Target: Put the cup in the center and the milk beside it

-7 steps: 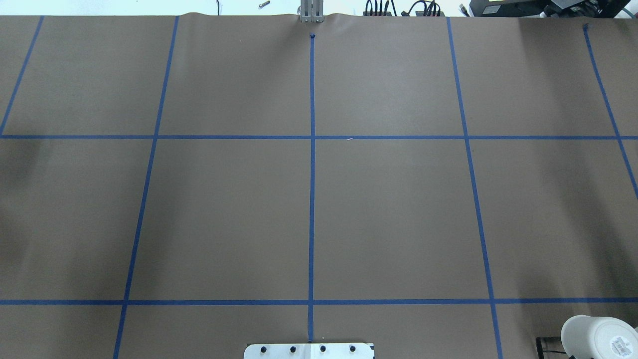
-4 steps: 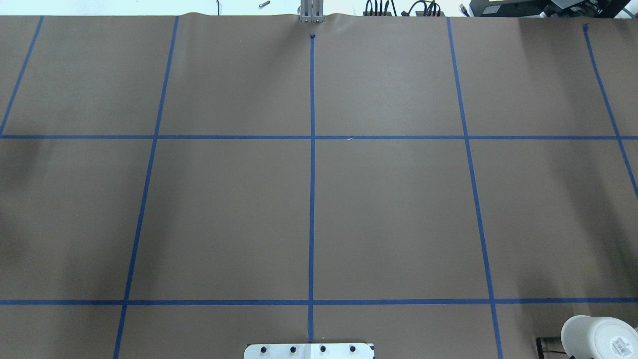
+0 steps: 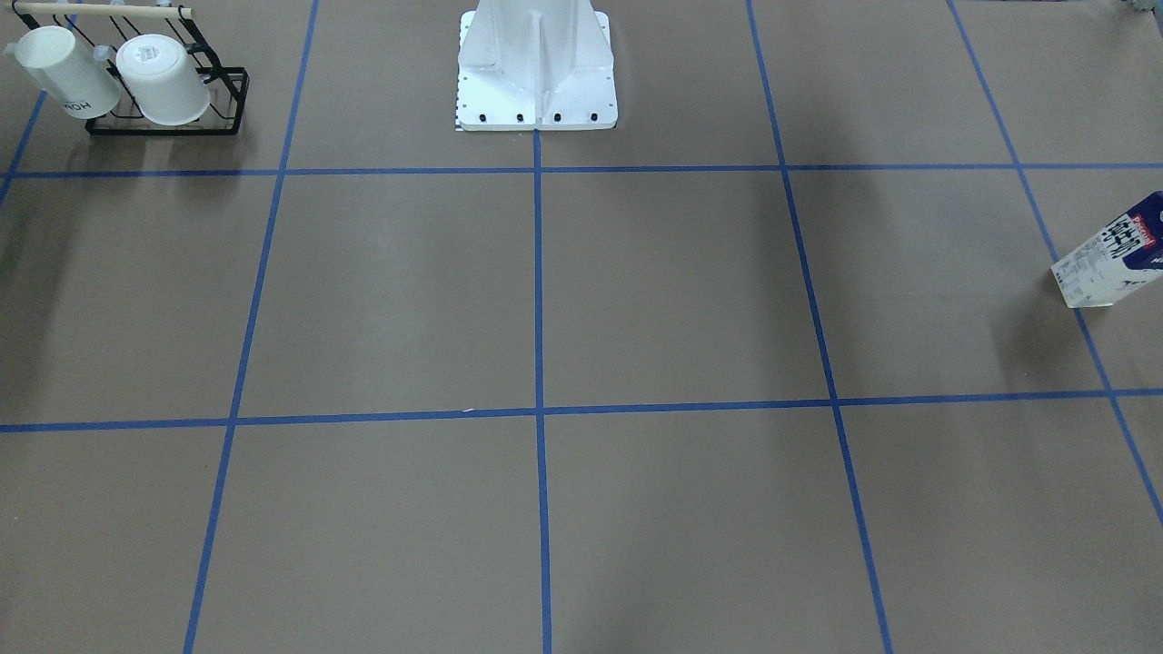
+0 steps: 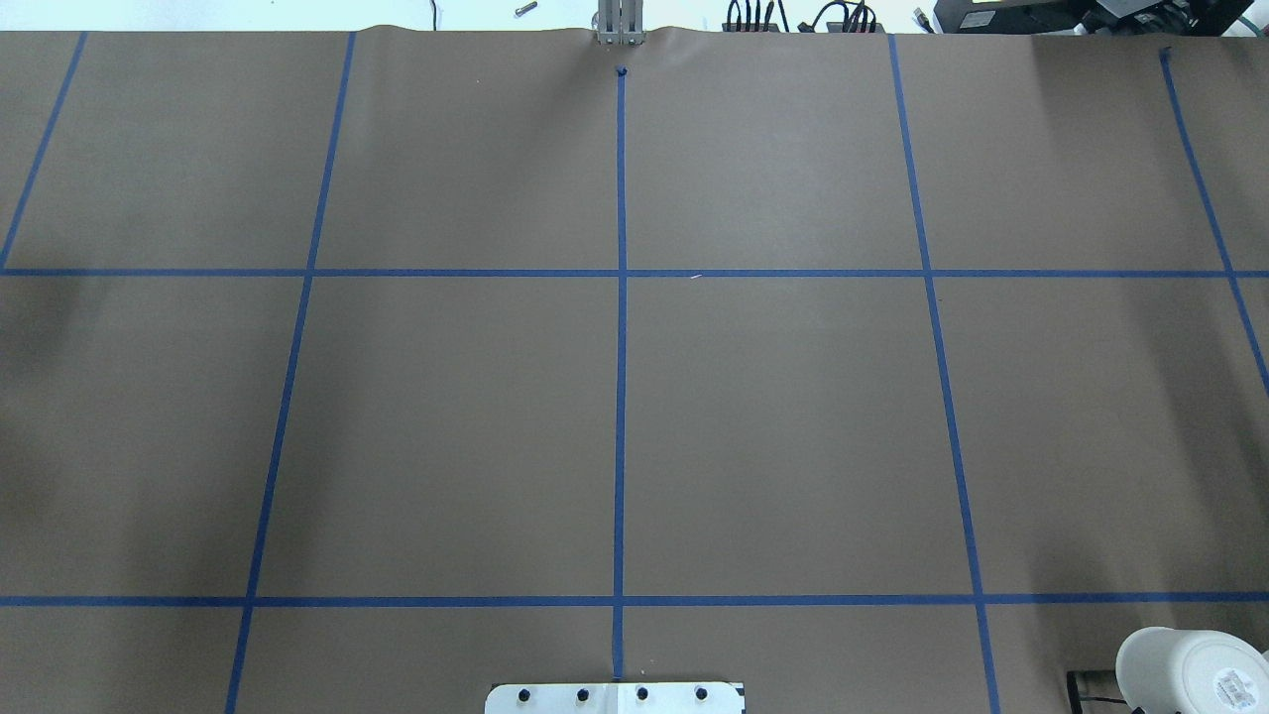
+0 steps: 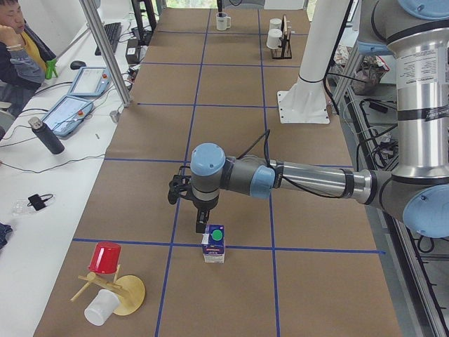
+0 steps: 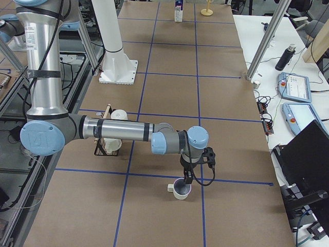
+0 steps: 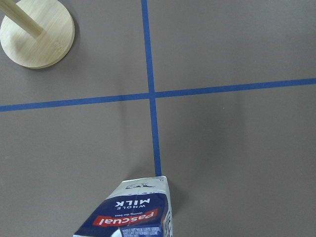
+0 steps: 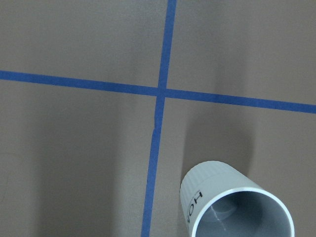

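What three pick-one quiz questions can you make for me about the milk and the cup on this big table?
1. Where does the milk stand?
A. On the middle crossing of the tape
B. By a blue tape line near one end of the table
C. Inside the black rack

2. What colour is the milk's cap?
A. Red
B. Green
C. Yellow

3. How is the cup sitting?
A. On its side
B. Upside down
C. Upright, open end up

Answers:
1 B, the exterior left view shows it at the line, far from the middle.
2 B, the round cap shows green from above.
3 C, the right wrist view looks down into its grey inside.
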